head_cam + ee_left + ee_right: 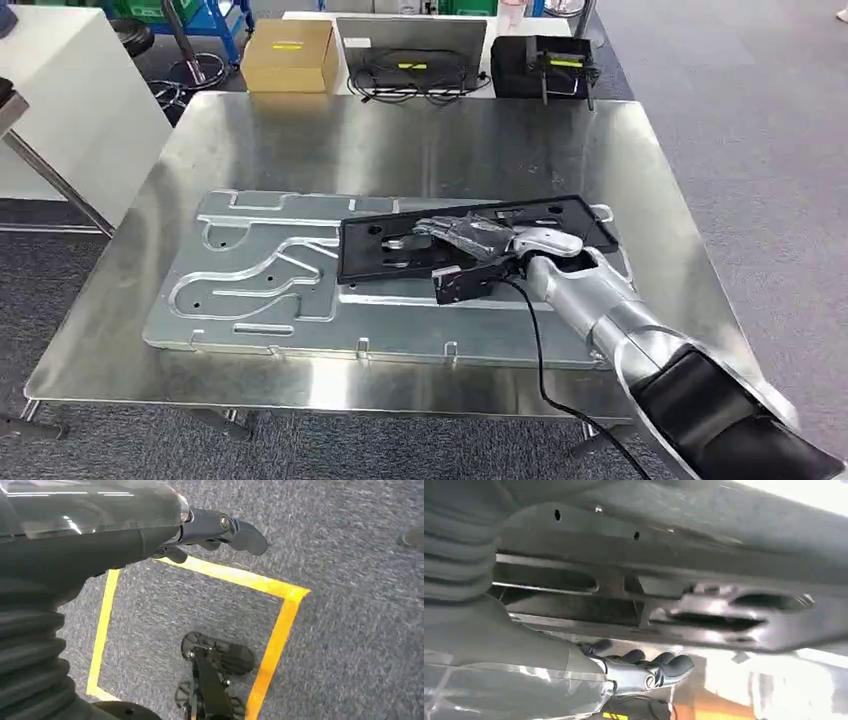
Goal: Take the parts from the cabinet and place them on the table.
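Resting across the black part, the right hand lies with its fingers stretched over the part's top face in the head view; the hand is open and does not hold the plate. The black part, a flat slotted plate, lies tilted on top of a larger silver stamped panel, which lies flat on the steel table. The plate already rests on the panel.

The left hand hangs beside the body above grey carpet marked with yellow tape; its fingers are loosely curled and hold nothing.

The step in hand looks like the end of the set-down of the black part. To do it well, the hand should keep the fingers open and draw straight back, so the plate is not dragged or tipped. A cable trails from the wrist and should stay clear of the plate's edge.

Beyond the table stand a cardboard box and a black case.
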